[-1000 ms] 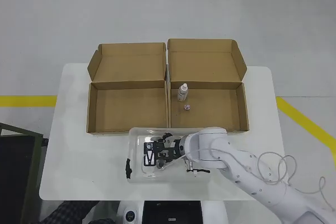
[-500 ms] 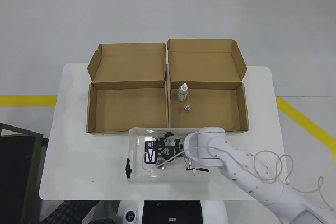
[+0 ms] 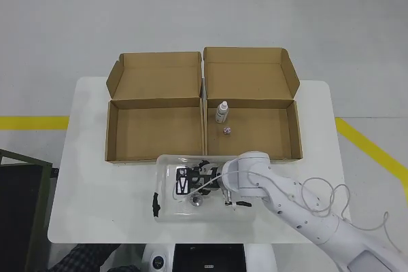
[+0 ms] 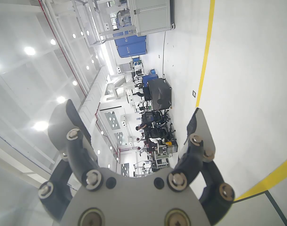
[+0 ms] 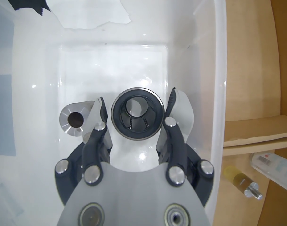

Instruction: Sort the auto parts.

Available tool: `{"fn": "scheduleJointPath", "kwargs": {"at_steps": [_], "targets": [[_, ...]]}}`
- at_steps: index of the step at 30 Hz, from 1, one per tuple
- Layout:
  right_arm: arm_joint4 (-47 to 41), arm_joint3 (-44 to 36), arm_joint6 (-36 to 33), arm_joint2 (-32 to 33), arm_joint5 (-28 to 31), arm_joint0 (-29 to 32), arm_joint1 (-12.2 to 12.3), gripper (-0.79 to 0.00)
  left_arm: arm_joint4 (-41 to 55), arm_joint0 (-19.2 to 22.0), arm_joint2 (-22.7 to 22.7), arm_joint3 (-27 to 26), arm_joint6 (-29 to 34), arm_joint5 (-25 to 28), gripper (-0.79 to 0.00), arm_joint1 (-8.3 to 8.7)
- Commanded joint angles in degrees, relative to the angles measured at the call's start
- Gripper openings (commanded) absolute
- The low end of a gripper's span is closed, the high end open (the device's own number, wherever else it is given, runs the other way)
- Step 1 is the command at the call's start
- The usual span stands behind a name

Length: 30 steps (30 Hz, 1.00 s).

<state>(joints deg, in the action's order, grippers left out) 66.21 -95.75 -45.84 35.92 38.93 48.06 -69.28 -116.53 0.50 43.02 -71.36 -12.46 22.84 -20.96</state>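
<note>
My right gripper (image 5: 137, 95) is down inside the clear plastic bin (image 5: 219, 48), open, with one finger on each side of a black ring-shaped bearing (image 5: 137, 116) that stands on the bin floor. Small gaps show between the pads and the ring. A silver metal cylinder (image 5: 74, 119) lies just outside one finger. My left gripper (image 4: 133, 108) is open and holds nothing, with the room behind it.
Two open cardboard boxes (image 3: 155, 129) (image 3: 275, 129) stand side by side behind the bin (image 3: 164, 212). The right one holds a white bottle (image 3: 222, 111) and a small metal part with a stud. A piece of black tape is stuck at the bin's left edge.
My right arm has shifted slightly inside the bin toward the boxes. The parts and boxes have not moved.
</note>
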Motion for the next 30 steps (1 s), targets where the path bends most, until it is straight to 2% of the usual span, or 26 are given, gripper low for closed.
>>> {"fn": "scheduleJointPath", "kwargs": {"at_steps": [1,4,8,10,15,30], "targets": [[-0.15,1.1,0.54,-0.34,0.32,-0.36,-0.24,-0.311,0.0,0.0,0.0,0.0,0.0,0.0,0.0,0.0],[-0.45,2.35,1.2,-0.88,0.61,-0.94,-0.65,-0.332,0.0,0.0,0.0,0.0,0.0,0.0,0.0,0.0],[-1.06,3.16,1.85,-1.17,0.94,-1.46,-1.04,-0.406,0.0,0.0,0.0,0.0,0.0,0.0,0.0,0.0],[-1.25,3.22,2.06,-1.1,1.11,-1.54,-1.13,-0.489,0.0,0.0,0.0,0.0,0.0,0.0,0.0,0.0],[-1.85,2.9,2.59,-0.65,1.87,-1.39,-1.14,-0.776,0.0,0.0,0.0,0.0,0.0,0.0,0.0,0.0],[-3.19,-1.69,3.92,1.89,3.54,-0.34,-0.64,-0.785,0.0,0.0,0.0,0.0,0.0,0.0,0.0,0.0]]}}
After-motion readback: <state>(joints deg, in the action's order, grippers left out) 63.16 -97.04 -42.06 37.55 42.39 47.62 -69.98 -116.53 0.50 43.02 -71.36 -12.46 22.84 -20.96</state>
